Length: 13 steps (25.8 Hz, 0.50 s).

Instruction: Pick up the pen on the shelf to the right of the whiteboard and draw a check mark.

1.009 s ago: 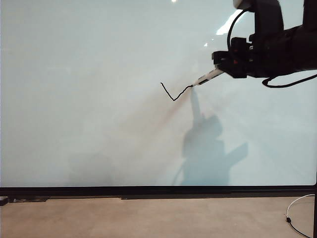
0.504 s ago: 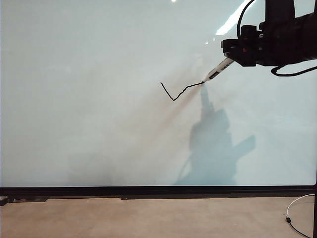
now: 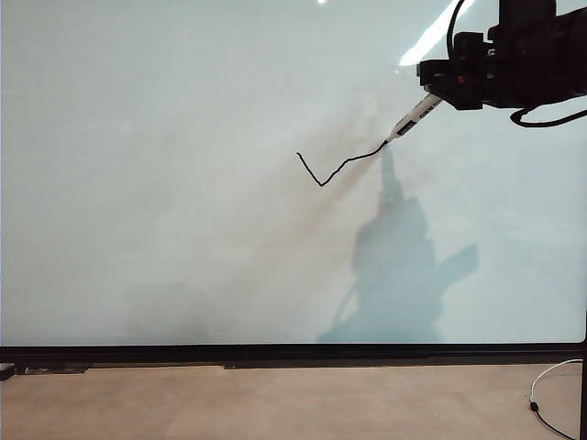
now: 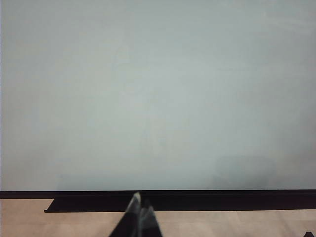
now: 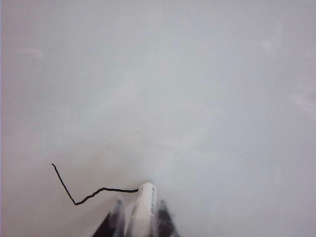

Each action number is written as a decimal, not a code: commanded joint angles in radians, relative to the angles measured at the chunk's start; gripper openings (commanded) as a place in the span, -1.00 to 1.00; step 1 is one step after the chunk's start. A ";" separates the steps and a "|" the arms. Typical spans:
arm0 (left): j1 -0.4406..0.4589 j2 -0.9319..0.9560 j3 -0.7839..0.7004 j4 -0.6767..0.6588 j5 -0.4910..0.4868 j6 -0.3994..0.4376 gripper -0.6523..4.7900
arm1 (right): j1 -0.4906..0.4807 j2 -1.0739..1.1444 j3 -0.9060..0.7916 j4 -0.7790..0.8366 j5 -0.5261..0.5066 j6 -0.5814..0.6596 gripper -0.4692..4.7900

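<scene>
The right gripper [image 3: 438, 94], high at the right of the whiteboard [image 3: 183, 110], pinches the pen [image 3: 413, 117], whose tip touches the upper end of the check mark [image 3: 337, 167]. The left gripper [image 4: 140, 207] sits low near the board's bottom edge, its 2 fingers pressed together.

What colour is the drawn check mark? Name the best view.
Black: the check mark shows best in the exterior view, on the whiteboard.

The right claw [image 3: 438, 92] has carried the pen [image 3: 413, 117] up and rightward, lengthening the check mark [image 3: 339, 167] on the whiteboard [image 3: 183, 183].
</scene>
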State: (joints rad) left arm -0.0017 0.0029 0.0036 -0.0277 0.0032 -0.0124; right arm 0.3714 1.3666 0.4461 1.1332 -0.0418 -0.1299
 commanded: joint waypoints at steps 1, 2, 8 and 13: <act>0.000 0.000 0.003 0.006 0.000 0.005 -0.78 | -0.002 -0.012 0.005 0.016 0.021 -0.010 -0.83; 0.000 0.000 0.003 0.006 0.000 0.005 -0.78 | -0.002 -0.016 0.005 0.015 0.021 -0.011 -0.83; 0.000 0.000 0.003 0.006 0.000 0.005 -0.78 | -0.002 -0.031 0.004 0.005 0.023 -0.021 -0.83; 0.000 0.000 0.003 0.006 0.000 0.005 -0.78 | 0.001 -0.036 -0.001 -0.007 0.024 -0.021 -0.84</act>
State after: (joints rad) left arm -0.0017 0.0029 0.0036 -0.0277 0.0032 -0.0120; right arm 0.3706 1.3415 0.4461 1.1160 -0.0334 -0.1474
